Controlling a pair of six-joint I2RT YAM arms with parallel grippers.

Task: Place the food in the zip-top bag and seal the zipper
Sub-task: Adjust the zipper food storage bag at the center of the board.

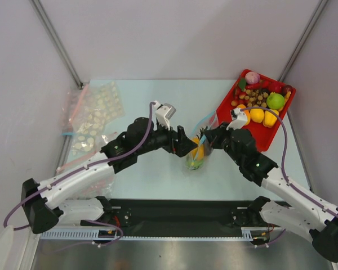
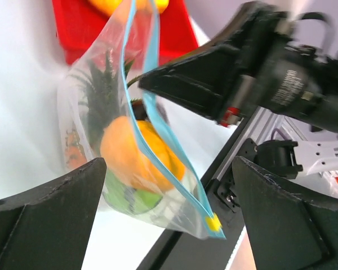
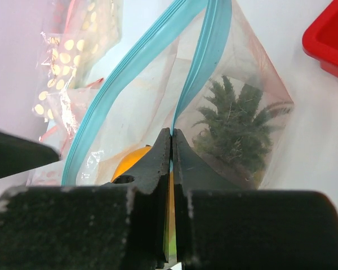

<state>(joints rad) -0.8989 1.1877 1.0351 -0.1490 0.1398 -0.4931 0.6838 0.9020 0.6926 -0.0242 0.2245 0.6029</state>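
Clear zip-top bag (image 1: 197, 151) at table centre, pineapple (image 2: 138, 154) and green fruit (image 2: 132, 197) inside. The right gripper (image 3: 172, 135) pinches its blue zipper (image 3: 211, 50), jaws pressed together. The left gripper (image 2: 166, 185) flanks the bag, jaws spread. Sealing seems in hand; next, the gaping strips need pressing shut. A red tray (image 1: 268, 140) sits at two o'clock.

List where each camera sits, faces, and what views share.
Top external: above, behind the bases, looking down on the table; both arms meet at the zip-top bag.
Left wrist: on the left arm, facing the bagged pineapple between its open jaws; right arm beyond.
Right wrist: looks along its shut jaws pinching the zipper.
Shared: all see the bag.
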